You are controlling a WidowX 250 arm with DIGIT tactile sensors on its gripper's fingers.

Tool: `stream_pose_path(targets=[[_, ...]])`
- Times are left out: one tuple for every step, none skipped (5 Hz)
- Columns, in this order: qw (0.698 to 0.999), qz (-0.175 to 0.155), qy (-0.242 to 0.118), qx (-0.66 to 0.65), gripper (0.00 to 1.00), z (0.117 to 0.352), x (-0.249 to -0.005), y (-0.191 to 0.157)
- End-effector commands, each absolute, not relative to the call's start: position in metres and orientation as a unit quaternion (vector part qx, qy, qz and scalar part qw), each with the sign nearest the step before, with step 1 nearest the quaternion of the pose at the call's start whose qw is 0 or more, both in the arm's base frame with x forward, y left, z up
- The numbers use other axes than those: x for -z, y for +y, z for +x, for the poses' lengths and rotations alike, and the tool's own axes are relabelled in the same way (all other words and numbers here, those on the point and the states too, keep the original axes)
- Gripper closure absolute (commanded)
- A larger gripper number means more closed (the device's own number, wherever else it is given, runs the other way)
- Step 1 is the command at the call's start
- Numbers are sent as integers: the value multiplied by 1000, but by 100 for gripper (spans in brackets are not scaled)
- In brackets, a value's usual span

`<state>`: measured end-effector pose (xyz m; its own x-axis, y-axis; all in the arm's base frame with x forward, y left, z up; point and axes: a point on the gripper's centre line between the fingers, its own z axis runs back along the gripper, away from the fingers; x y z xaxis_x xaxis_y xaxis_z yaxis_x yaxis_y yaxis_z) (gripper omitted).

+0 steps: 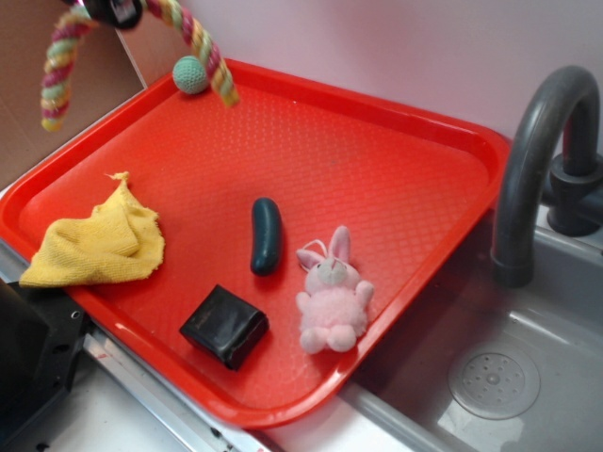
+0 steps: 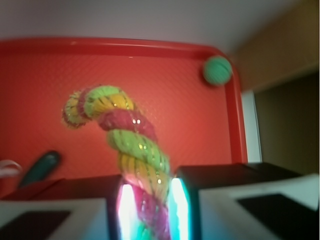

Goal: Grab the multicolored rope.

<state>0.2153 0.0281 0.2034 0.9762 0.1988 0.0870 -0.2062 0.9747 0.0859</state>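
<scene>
Pink, yellow and pale green strands twist thickly through the multicolored rope [image 1: 193, 36], which I see hanging clear above the far left corner of the worktop, draped in an arch with both ends drooping. From the wrist camera, the jaws of my gripper [image 2: 149, 210] are clenched on the rope's middle, its braid bulging between the glowing pads [image 2: 126, 210]. Below lies the red plastic tray [image 1: 396, 169], its floor finely pebbled. A small teal knitted ball [image 1: 190, 74] sits at the tray's far rim. A crumpled yellow cloth [image 1: 99, 245] overhangs the left edge. Mid-tray lie a smooth dark green oblong [image 1: 265, 235], a fluffy pink plush rabbit [image 1: 332, 297] and a glossy black block [image 1: 224, 325].
</scene>
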Motion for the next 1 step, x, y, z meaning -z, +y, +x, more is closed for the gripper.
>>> stream_pose_path(targets=[[942,0,-35,-335,79,228,-201,17]])
